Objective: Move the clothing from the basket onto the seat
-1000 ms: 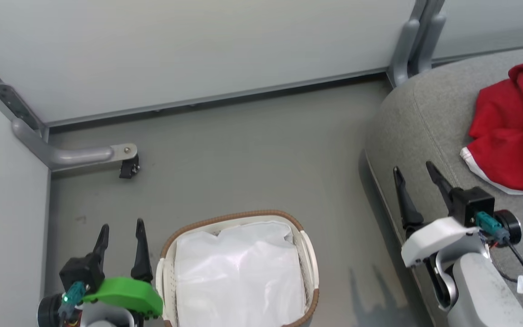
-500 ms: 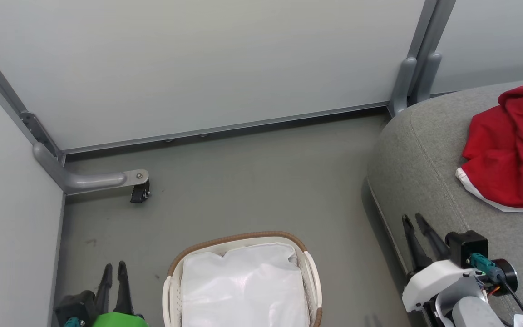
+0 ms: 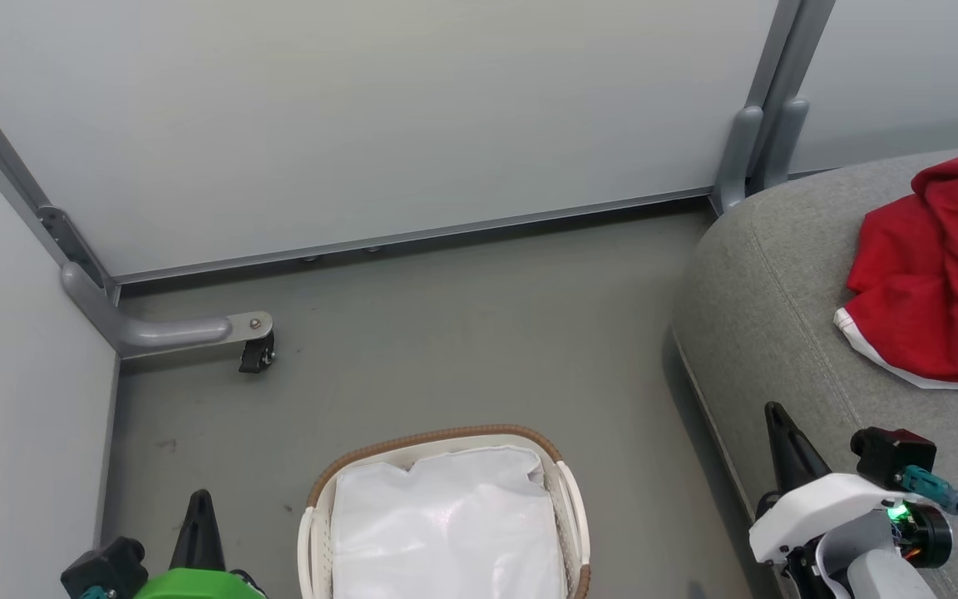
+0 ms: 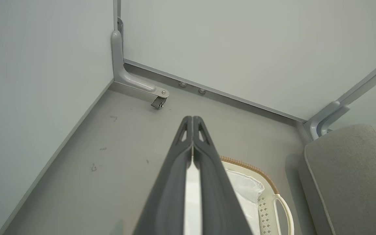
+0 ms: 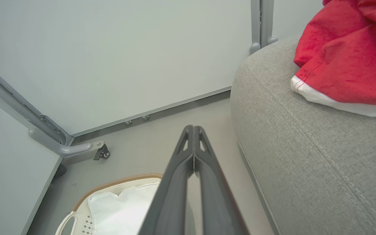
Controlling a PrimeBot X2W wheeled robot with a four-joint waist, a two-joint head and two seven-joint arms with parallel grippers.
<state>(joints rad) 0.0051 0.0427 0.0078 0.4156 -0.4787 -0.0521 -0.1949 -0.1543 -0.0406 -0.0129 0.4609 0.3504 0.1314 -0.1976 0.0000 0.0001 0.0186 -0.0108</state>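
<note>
Both sets of my fingers are pinched shut, tips touching, not holding anything. My left gripper (image 3: pixel 200 507) sits low just beside the left side of the laundry basket (image 3: pixel 437 436), over the grey floor (image 3: pixel 446 333). My right gripper (image 3: pixel 780 424) is closed the same way, down by the front edge of the grey seat (image 3: pixel 778 299). The red clothing (image 3: pixel 936 274) with its white trim lies bunched on top of the seat, well apart from my right fingers. The basket stands on the floor between my arms, with its white liner (image 3: pixel 446 524) showing inside. A strip of floor separates it from the seat. Around all that are pale wall panels (image 3: pixel 362 116), a grey bracket foot (image 3: pixel 171 331) with a little black caster (image 3: pixel 256 358) off to the left, and a grey upright post (image 3: pixel 758 141) right by the seat's rounded corner.
</note>
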